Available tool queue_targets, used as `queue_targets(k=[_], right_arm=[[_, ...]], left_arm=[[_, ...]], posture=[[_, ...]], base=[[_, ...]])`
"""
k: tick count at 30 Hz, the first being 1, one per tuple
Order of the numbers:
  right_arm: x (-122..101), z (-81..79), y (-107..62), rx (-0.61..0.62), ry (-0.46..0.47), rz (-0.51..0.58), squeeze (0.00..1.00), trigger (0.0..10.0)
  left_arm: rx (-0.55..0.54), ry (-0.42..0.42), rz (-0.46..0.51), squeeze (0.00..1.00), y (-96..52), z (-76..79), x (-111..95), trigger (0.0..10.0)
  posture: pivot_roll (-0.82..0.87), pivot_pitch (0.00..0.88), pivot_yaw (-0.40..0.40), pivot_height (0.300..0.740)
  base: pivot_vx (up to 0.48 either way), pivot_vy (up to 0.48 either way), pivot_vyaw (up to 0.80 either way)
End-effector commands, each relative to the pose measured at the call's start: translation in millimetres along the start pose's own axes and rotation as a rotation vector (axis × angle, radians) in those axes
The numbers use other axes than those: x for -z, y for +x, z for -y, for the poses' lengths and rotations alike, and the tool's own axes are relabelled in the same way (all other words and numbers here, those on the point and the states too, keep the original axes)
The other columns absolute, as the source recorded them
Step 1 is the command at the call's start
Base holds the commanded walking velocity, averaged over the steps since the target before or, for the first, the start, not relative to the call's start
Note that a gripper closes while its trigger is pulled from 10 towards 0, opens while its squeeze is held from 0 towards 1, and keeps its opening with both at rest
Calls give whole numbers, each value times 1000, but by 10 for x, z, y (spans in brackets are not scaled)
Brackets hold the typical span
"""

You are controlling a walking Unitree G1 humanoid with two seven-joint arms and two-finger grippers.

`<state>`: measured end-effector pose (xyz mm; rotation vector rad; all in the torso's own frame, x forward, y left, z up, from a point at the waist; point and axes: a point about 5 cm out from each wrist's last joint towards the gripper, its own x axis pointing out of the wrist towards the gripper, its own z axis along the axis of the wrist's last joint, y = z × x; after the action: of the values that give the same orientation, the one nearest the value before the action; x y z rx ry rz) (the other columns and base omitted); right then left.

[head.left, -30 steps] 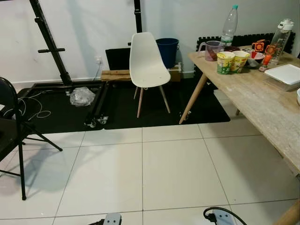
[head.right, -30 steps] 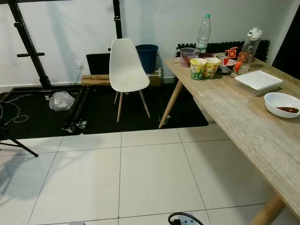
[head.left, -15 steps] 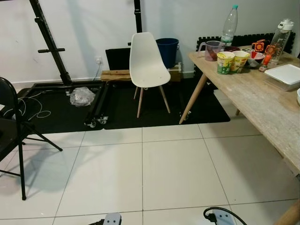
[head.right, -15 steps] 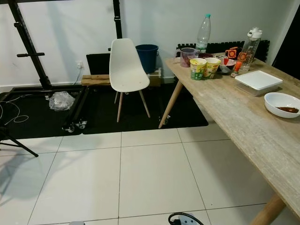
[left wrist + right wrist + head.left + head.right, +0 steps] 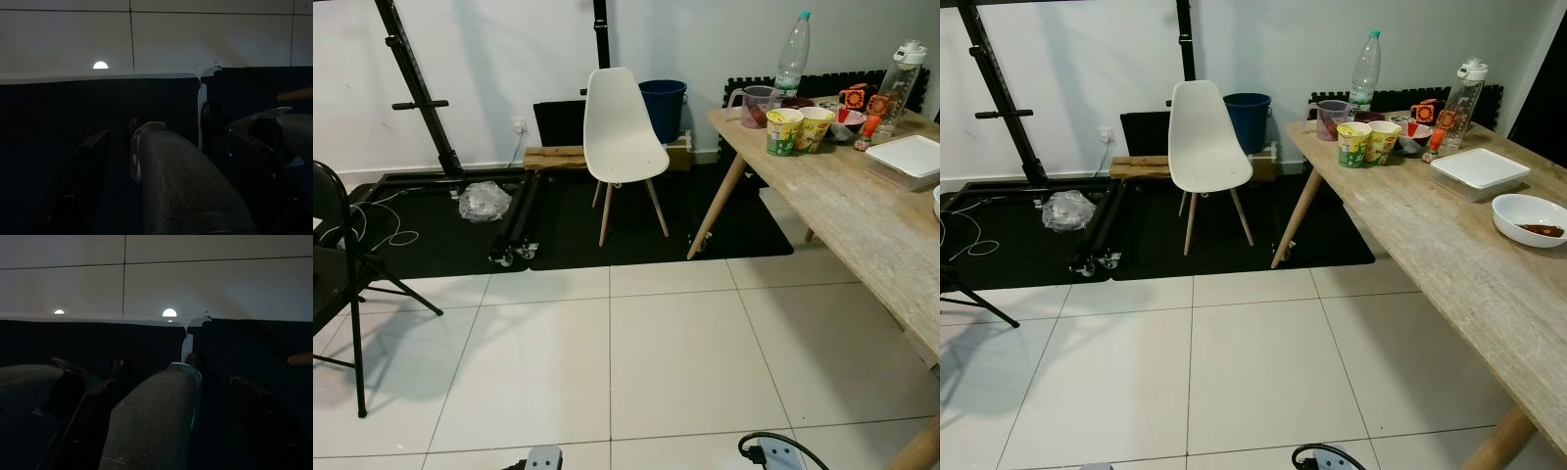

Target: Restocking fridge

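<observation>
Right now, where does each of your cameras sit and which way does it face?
Left eye: on the head, looking forward and down at the white chair and wooden table.
Right eye: beside it, same scene, adding a white bowl.
Left wrist: on the hanging arm, along the left gripper toward floor tiles.
Right wrist: likewise, along the right gripper.
Both eyes share the chair; both wrists share tiled floor.

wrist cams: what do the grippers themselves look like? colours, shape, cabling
Both wrist views are very dark. The left gripper shows two long black fingers flanking a rounded dark grey body with a pale rim. The right gripper looks the same: black fingers either side of a matte grey housing. In the head view, a black cable loops over a grey unit.
</observation>
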<state>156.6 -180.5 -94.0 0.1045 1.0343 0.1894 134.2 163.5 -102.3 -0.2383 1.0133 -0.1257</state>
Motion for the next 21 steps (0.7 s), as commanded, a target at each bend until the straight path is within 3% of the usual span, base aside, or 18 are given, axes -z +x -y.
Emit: queue_targets(k=[1, 21], right_arm=[[-13, -9, 6, 6, 14, 4, 0, 10000], [-2, 1, 7, 23, 61, -5, 0, 10000]], left_arm=[[4, -17, -3, 0, 4, 17, 11, 10000], [11, -25, -8, 0, 3, 20, 20, 10000]], posture=[[-49, 0, 2, 740], [-52, 0, 6, 740]], base=[[0, 0, 0], [251, 0, -39]])
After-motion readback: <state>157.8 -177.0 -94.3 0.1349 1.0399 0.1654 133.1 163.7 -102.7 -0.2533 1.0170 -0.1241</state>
